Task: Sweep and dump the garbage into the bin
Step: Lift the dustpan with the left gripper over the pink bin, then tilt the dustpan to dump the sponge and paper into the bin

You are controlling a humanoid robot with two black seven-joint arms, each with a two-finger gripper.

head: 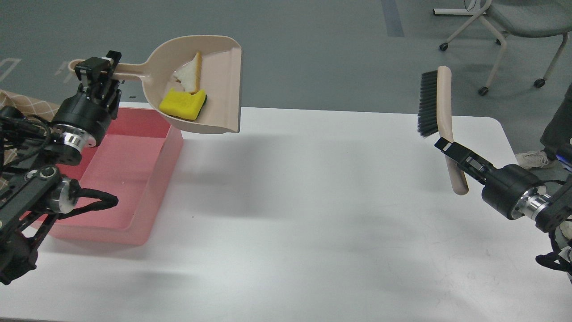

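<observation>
My left gripper (99, 70) is shut on the handle of the beige dustpan (223, 80) and holds it in the air above the right end of the pink bin (147, 188). In the pan lie the white bread slice (190, 77) and the yellow sponge block (182, 103), touching each other. My right gripper (451, 150) is shut on the handle of the beige brush (442, 98), which stands upright with black bristles facing left, above the table's right side.
The white table (313, 214) carries the bin at its left end. A checked brown cloth (27, 105) shows at far left. A wheeled chair (514, 27) stands on the floor at the back right, and a person's shoe (532, 157) is near the right edge.
</observation>
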